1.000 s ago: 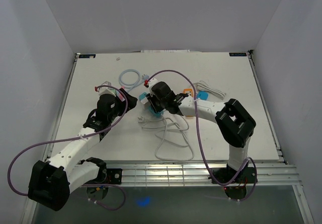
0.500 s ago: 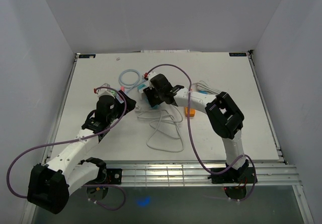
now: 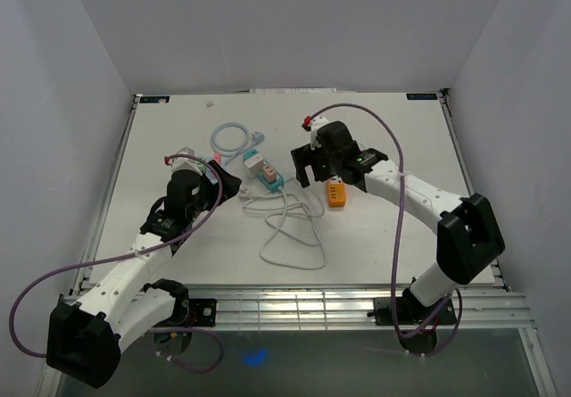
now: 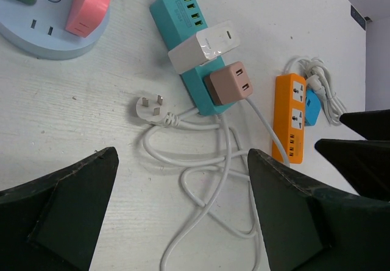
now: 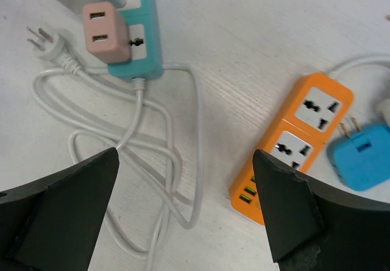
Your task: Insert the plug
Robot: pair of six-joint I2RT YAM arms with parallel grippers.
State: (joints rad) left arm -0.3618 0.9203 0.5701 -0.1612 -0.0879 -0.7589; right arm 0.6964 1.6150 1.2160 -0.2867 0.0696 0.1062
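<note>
End effector [image 5: 183, 219] near boxy orange strip [image 5: 292, 143]

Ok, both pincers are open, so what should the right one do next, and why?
Probably lower the right pincer onto the blue plug: it lies loose beside the orange strip, whose two sockets show empty, and the pincer hangs open above them.

The left arm [image 3: 134, 259] is stretched forward, the right arm [image 3: 415, 194] is bent inward to the left, and the left gripper [image 4: 183, 161] and the right gripper [image 5: 186, 155] are both held with jaws wide apart and empty.
</note>
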